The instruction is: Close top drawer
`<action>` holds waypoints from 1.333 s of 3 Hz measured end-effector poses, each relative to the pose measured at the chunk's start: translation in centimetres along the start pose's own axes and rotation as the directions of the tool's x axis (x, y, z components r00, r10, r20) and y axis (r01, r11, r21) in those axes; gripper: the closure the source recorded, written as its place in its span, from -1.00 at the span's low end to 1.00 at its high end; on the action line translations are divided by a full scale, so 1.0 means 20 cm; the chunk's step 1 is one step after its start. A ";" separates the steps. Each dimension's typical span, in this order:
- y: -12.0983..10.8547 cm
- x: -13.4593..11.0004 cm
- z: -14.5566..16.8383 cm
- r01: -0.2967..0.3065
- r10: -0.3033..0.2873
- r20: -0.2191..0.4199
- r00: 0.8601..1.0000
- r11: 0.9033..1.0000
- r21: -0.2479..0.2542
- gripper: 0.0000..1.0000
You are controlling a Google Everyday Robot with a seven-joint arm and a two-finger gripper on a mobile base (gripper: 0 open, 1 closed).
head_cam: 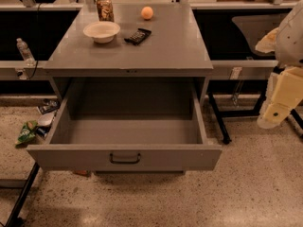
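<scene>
The top drawer (124, 159) of the grey metal cabinet is pulled fully out toward me. It is empty inside, and its plain front panel carries a small dark pull handle (125, 158) at centre. My gripper (277, 109) hangs at the right edge of the view, pale yellow, to the right of the drawer and well apart from it, roughly level with the drawer's side wall. It holds nothing that I can see.
On the cabinet top (180, 46) sit a white bowl (102, 31), a dark packet (138, 36), an orange ball (147, 13) and a can (105, 9). A green chip bag (27, 131) lies on the floor at left. A water bottle (24, 52) stands on the left shelf. Black table legs (218, 117) stand to the right.
</scene>
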State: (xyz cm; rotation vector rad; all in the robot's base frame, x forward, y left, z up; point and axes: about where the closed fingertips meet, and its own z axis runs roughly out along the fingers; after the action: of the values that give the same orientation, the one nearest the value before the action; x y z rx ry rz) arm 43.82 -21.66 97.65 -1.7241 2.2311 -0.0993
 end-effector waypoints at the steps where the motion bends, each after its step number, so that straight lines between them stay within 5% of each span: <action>1: 0.00 0.00 0.00 0.000 0.000 0.000 1.000 1.000 0.000 -1.00; 2: 0.02 -0.01 0.06 0.009 -0.008 0.032 0.999 1.000 -0.018 -0.53; 3: 0.11 0.01 0.32 0.045 -0.035 0.099 0.994 0.994 -0.098 -0.07; 4: 0.28 0.01 0.67 0.121 -0.085 0.199 0.976 0.976 -0.178 0.40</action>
State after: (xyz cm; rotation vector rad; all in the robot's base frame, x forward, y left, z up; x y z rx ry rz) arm 42.50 -18.48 83.64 -1.8607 2.0680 0.2534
